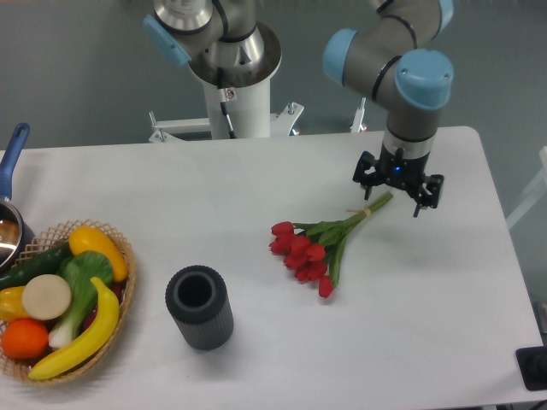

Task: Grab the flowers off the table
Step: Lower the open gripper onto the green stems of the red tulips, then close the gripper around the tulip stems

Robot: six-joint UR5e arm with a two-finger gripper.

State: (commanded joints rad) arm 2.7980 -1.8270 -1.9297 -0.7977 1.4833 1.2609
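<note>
The flowers [309, 248], a small bunch of red tulips with green stems and leaves, lie on the white table [256, 184] right of centre. Their blooms point left and down. Their tied stem ends [373, 207] point up and right. My gripper [398, 193] hangs straight down just above and slightly right of the stem ends. Its fingers [422, 198] are spread apart and hold nothing. The stem tip lies below the gap between the fingers. I cannot tell whether the fingers touch the table.
A dark grey ribbed cylinder vase [199, 307] stands upright left of the flowers. A wicker basket [60, 301] of fruit and vegetables sits at the left edge. A pot with a blue handle [10, 171] is at the far left. The robot base [235, 85] stands behind the table.
</note>
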